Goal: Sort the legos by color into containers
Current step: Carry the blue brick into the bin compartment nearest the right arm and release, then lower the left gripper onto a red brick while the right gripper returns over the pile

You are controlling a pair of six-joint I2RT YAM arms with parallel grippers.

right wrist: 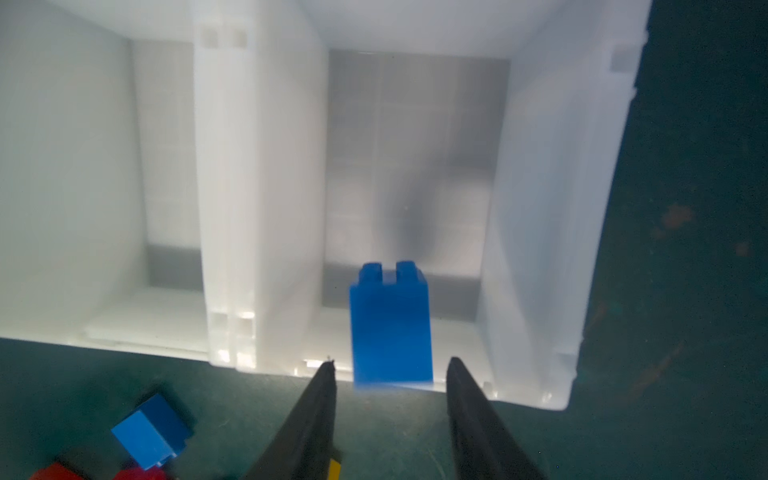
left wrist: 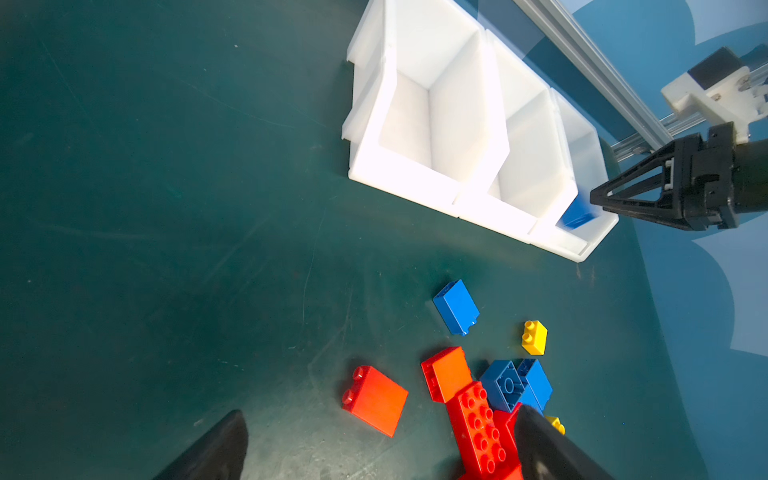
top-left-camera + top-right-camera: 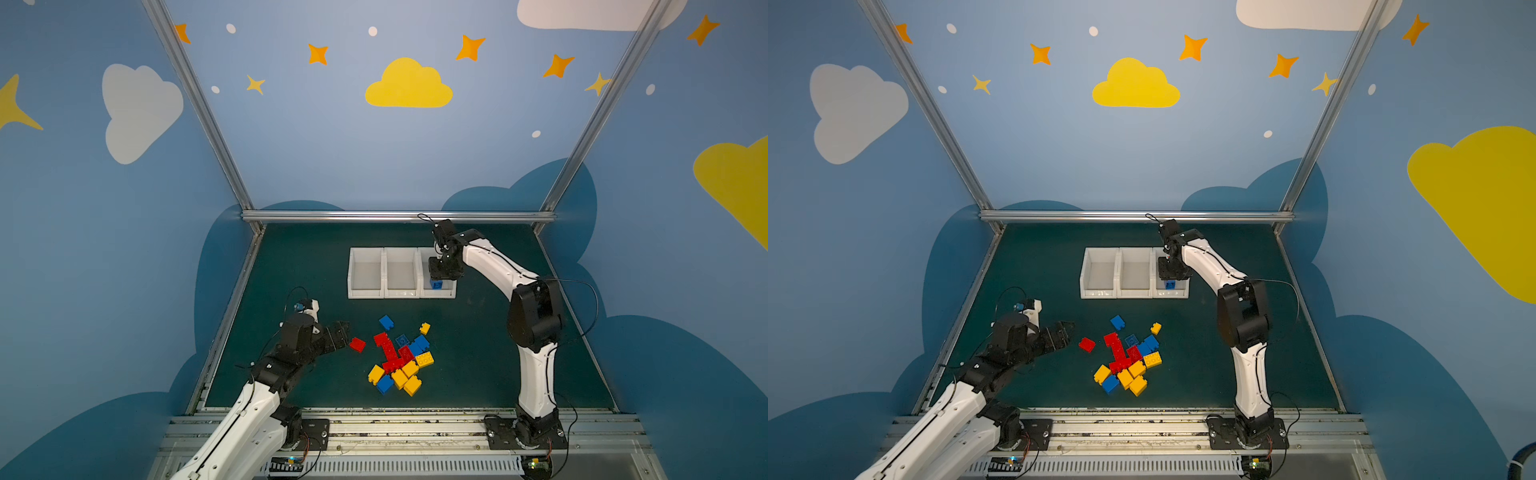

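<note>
One blue brick [image 1: 390,328] is all I can count as sorted so far: it sits in the rightmost bin [image 3: 451,293] of the three white bins at the far side of the mat, and in the right wrist view it looks slightly blurred, with a gap on either side between it and the fingers, so I judge it just let go. My right gripper [image 1: 390,370] hangs over that bin with its jaws parted and nothing in them. The middle bin [image 3: 401,294] and left bin [image 3: 365,294] show only bare white floors. Everything else is still on the mat: the pile [image 3: 401,359] of red, yellow and blue bricks near the centre, a loose blue brick [image 3: 386,322] and a small yellow brick [image 3: 424,328] on its far side, and a single red brick [image 3: 357,344] just left of it. My left gripper [image 3: 343,334] is spread wide and empty, low, close beside that red brick but apart from it. I'd call this barely begun, with red likely next.
</note>
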